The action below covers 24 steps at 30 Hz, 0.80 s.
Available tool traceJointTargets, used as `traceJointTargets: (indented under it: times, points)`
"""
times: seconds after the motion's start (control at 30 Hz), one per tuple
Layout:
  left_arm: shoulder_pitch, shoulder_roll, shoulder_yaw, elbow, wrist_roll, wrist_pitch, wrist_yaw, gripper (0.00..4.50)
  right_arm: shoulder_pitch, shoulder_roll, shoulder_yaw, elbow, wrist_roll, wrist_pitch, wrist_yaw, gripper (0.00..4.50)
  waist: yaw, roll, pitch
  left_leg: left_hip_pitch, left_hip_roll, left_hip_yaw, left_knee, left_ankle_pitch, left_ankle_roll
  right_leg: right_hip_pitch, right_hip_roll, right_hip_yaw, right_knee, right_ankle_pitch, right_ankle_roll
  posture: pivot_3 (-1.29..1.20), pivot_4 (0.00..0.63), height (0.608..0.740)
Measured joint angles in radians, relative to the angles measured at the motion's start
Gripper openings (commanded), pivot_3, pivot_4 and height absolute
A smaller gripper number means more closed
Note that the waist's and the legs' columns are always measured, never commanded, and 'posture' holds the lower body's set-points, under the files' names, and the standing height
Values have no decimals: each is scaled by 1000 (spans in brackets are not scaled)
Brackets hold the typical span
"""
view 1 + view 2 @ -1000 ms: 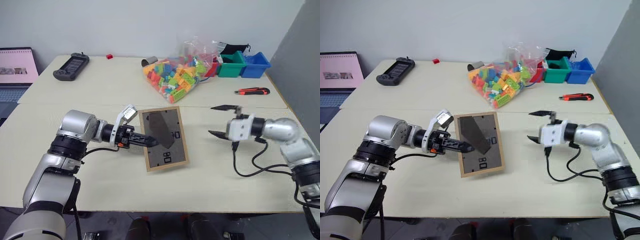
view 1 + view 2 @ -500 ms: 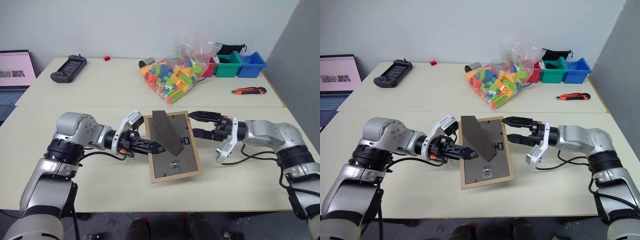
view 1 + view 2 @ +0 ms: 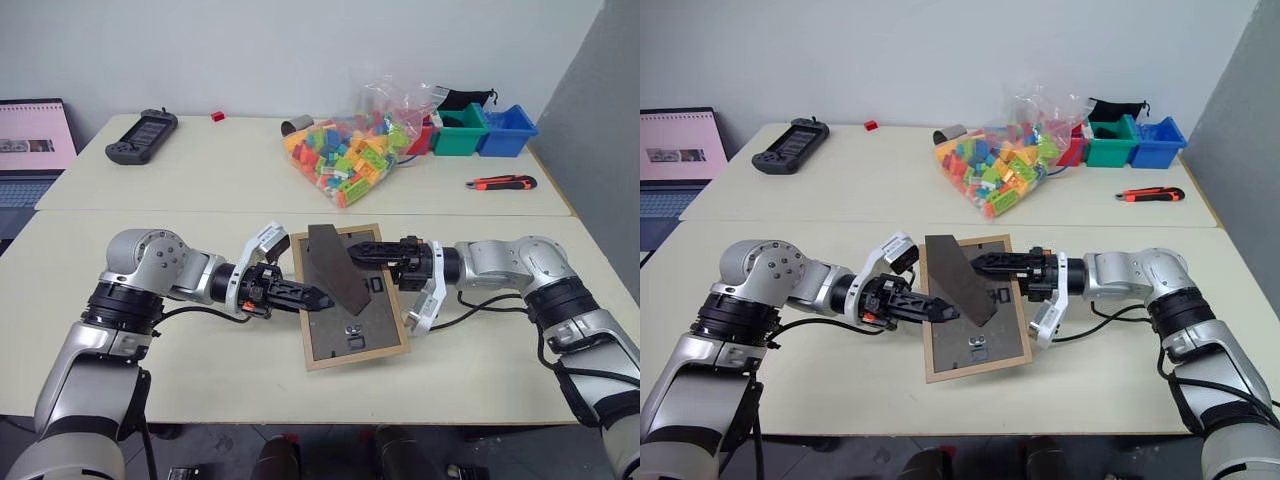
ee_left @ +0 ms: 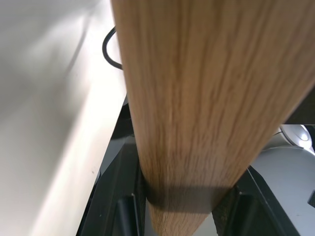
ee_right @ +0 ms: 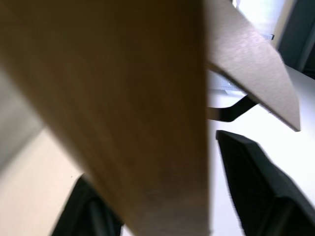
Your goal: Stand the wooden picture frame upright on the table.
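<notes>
The wooden picture frame (image 3: 352, 312) is held above the table (image 3: 200, 380) with its dark back panel toward me and its fold-out stand (image 3: 335, 268) swung out. My left gripper (image 3: 314, 297) is shut on the frame's left edge; in the left wrist view the wood edge (image 4: 192, 123) sits clamped between both fingers. My right gripper (image 3: 362, 248) reaches in from the right at the frame's upper right edge. Its fingers straddle that edge, one over the back panel, and a gap still shows beside one finger (image 5: 261, 187).
A clear bag of colourful bricks (image 3: 355, 140) lies at the back centre, with green (image 3: 462, 130) and blue (image 3: 508, 130) bins to its right. An orange utility knife (image 3: 502, 182) lies at the right. A game controller (image 3: 142, 135) and a laptop (image 3: 30, 135) are at the back left.
My right gripper has swung left from open space to the frame's upper right edge, and its fingers have narrowed around it. The left gripper keeps its hold.
</notes>
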Motion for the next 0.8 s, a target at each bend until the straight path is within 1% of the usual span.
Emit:
traceJointTargets:
  times: [0.07,0.2,0.37,0.4,0.5,0.63,0.77,0.8]
  points:
    - [2,0,3,6,-20,0,5,1271,0,-4,3,-1,9,0,-8,1521,0,0,0,0,0,0,0,0,0,0,0,0,0,0,0,0,150,740]
    - [4,-6,8,8,-36,0,15,1271,-2,-14,3,-10,11,0,-7,1446,0,0,0,0,0,0,0,0,0,0,0,0,0,0,0,0,150,740]
    - [15,-20,26,-10,-18,-2,18,1271,-2,-25,5,-13,25,-4,-1,1444,0,0,0,0,0,0,0,0,0,0,0,0,0,0,0,0,150,740]
    - [20,-24,33,-16,-13,-6,18,1971,-2,-27,5,-14,27,-4,1,1444,0,0,0,0,0,0,0,0,0,0,0,0,0,0,0,0,150,740]
    - [20,-33,49,-28,20,-51,18,2556,1,-31,7,0,40,16,15,1444,0,0,0,0,0,0,0,0,0,0,0,0,0,0,0,0,150,740]
    - [19,-20,47,-33,72,-93,4,3477,5,-39,7,1,59,30,32,1444,-1,0,0,0,0,0,0,0,0,0,0,0,0,0,0,0,150,740]
    - [18,-2,65,-28,100,-119,-9,4308,10,-45,7,36,129,39,63,1444,-1,0,0,0,0,0,0,0,0,0,0,0,0,0,0,0,150,740]
    - [18,11,78,-28,106,-131,-10,4429,13,-48,7,52,155,41,72,1444,-1,0,0,0,0,0,0,0,1,0,0,0,0,0,0,0,150,740]
